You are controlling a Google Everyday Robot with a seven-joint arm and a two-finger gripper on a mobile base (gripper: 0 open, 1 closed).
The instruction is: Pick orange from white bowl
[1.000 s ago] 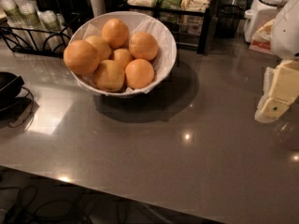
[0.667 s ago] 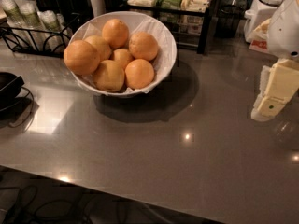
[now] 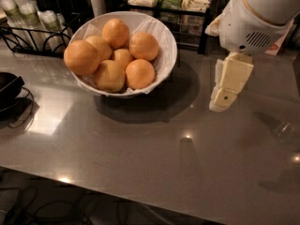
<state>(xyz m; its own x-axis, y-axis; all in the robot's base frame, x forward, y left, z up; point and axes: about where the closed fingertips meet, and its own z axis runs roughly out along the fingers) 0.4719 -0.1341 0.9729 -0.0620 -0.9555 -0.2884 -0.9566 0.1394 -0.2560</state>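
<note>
The white bowl, lined with crinkled white paper, stands at the back left of the grey table and holds several oranges. The largest orange, deep orange and smooth, sits at the bowl's left rim. Smaller, paler ones lie beside it in the middle and right of the bowl. My gripper hangs from the white arm at the right. It points down over the bare table, to the right of the bowl and apart from it. It holds nothing that I can see.
A black dish sits at the left edge of the table. A black wire rack with cups stands at the back left. A dark shelf with packets stands behind the bowl. The table's front edge runs across the bottom.
The gripper and arm have moved left, closer to the bowl, and more of the arm shows. The bowl and oranges have not moved.
</note>
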